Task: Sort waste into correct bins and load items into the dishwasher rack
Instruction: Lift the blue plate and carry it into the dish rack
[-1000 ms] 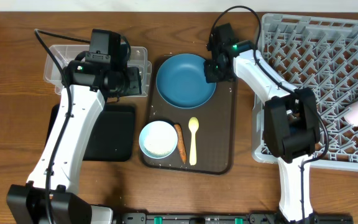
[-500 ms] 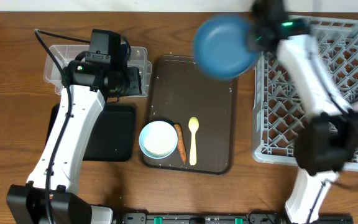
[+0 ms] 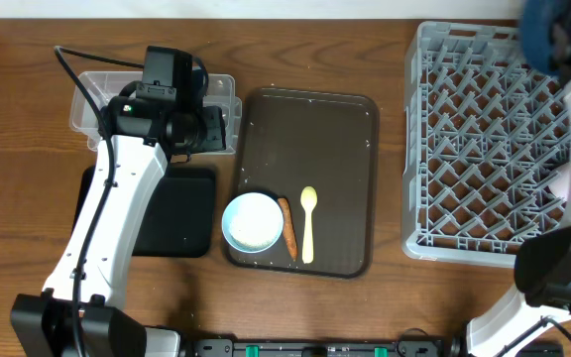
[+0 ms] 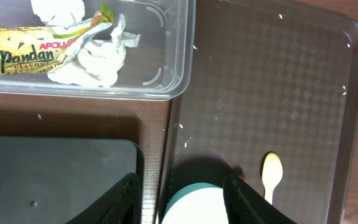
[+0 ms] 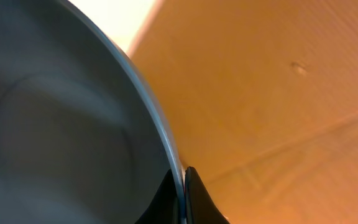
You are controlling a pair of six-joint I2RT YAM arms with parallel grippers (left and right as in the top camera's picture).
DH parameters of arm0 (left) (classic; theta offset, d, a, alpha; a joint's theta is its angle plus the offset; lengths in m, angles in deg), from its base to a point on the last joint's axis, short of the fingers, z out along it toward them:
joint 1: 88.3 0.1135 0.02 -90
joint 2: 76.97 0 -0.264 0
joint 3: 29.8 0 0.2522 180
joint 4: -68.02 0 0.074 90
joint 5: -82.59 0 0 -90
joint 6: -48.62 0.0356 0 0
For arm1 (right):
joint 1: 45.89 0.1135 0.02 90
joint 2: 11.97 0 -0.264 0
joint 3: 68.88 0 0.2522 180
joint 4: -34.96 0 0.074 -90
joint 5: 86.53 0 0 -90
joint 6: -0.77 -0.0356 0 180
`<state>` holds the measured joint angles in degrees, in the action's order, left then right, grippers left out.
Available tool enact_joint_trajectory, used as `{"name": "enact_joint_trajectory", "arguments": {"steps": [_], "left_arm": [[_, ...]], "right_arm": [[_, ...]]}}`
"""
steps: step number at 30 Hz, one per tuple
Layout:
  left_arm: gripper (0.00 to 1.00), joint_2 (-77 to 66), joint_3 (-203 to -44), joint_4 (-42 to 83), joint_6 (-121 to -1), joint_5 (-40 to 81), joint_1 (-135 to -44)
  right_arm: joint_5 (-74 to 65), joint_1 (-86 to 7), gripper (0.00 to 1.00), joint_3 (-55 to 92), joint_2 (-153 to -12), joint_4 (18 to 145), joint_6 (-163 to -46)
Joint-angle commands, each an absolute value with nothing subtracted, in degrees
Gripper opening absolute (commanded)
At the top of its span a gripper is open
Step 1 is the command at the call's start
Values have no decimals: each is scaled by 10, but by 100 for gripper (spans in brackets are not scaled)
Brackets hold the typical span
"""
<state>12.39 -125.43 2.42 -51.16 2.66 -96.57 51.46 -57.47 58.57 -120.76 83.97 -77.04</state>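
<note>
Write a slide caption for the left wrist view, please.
Clear tub holds wrapper and paper scraps; bowl and spoon sit on the brown tray.

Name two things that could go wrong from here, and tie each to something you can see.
1. The right gripper pinches the dark blue plate only by its thin rim, over the dishwasher rack; it could slip onto the pegs.
2. The left gripper hangs open well back from the light blue bowl, and the carrot stick lies right beside it; a finger may knock the stick.

Overhead even, bright; motion blur on plate (image 3: 548,35) top right; right-wrist view warm, soft-focus.
</note>
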Motion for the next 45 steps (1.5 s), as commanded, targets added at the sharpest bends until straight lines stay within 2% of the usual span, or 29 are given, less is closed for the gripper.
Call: {"name": "enact_joint_trajectory", "arguments": {"steps": [1,13,22,33,39,45], "left_arm": [[46,125,-1247,25,-504,19,-964],[46,125,-1247,25,-504,20,-964],[46,125,-1247,25,-504,20,-964],[46,125,-1247,28,-504,20,-964],[46,125,-1247,29,-504,20,-964],[46,125,-1247,31,-504,20,-964]], "right_arm": [[581,-607,1,584,-1221,823,-746],[633,-658,1,584,-1296,677,-598],[637,-661,1,584,-1358,660,-544],[619,-654,1,583,-1368,657,-497],[648,-654,1,583,-1367,581,-413],[632,-652,1,574,-1368,638,-456]]}}
